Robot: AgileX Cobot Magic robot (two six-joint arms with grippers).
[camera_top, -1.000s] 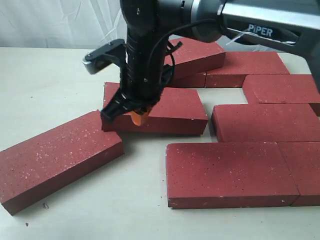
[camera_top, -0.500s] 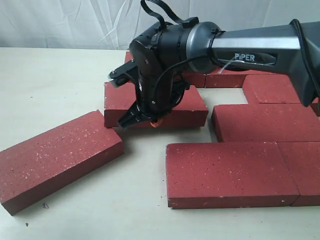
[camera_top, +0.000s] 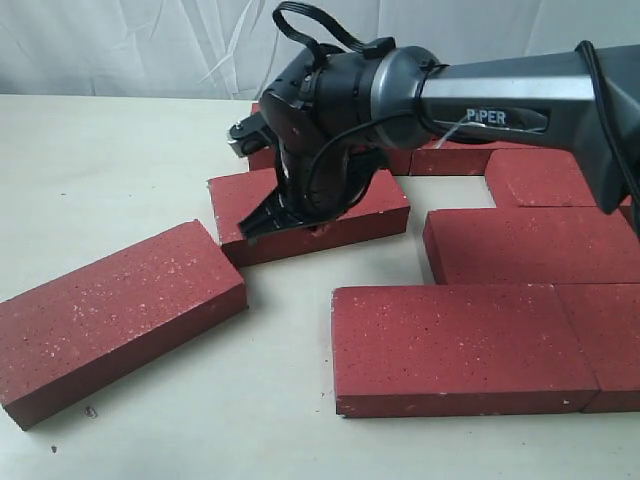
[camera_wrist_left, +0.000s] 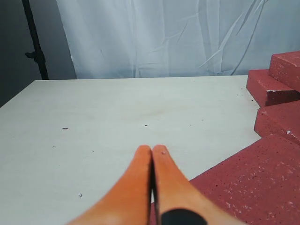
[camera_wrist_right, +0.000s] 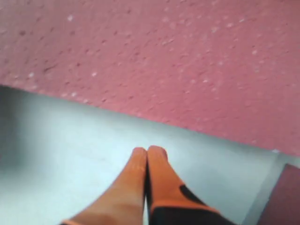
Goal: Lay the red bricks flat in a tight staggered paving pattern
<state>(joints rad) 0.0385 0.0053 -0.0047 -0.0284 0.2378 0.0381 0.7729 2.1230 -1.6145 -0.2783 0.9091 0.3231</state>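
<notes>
White curtain (camera_top: 120,50) hangs behind a pale desk (camera_top: 100,170), and the red bricks (camera_top: 530,245) lie flat on it, except one at the back that rests on top of others. On my exterior feed most of them are packed to the right in staggered rows: two end to end along the front, one behind them in the middle, and more at the back, partly hidden by the arm (camera_top: 500,95).

Two bricks sit apart from that group. A skewed brick (camera_top: 375,205) lies at an angle left of the middle row, with a wedge of bare desk between it and its neighbours. A loose brick (camera_top: 110,315) lies further left and nearer the camera. It is turned too, and its far corner is just beside the near corner of the skewed brick.

The right end effector (camera_top: 285,218) is across the middle of the scene, low over the near long edge of the skewed brick. Its wrist feed shows the orange fingers (camera_wrist_right: 157,173) clenched together with nothing between them, tips over bare desk just beside a brick's edge. They do not touch the brick, but that feed is blurred, so I cannot tell whether they touch the desk.

The left end effector (camera_wrist_left: 152,150) is clenched and empty as well, above open desk, with bricks off to one side.
</notes>
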